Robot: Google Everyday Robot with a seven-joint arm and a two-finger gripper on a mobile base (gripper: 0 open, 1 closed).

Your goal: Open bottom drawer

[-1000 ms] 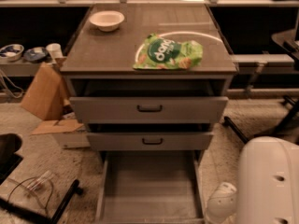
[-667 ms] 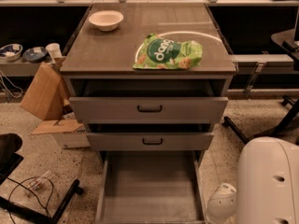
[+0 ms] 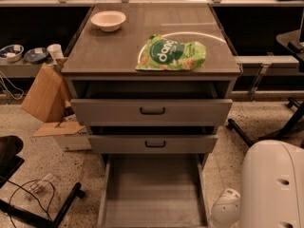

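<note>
The bottom drawer (image 3: 152,189) of the grey cabinet is pulled far out toward me. Its long plain grey tray is in full view and looks empty. Its front panel and handle are cut off below the picture's lower edge. Above it, the middle drawer (image 3: 153,144) and the top drawer (image 3: 152,110) each stick out a little and carry a black bar handle. My gripper is out of view. Only a white rounded arm part (image 3: 225,208) and my white body (image 3: 273,184) show at the bottom right, beside the drawer's right side.
A green chip bag (image 3: 172,53) and a white bowl (image 3: 108,20) lie on the cabinet top (image 3: 95,56). A cardboard box (image 3: 45,91) leans at the left. A black chair base (image 3: 38,213) and cables lie at the lower left. Black legs (image 3: 266,132) stand at the right.
</note>
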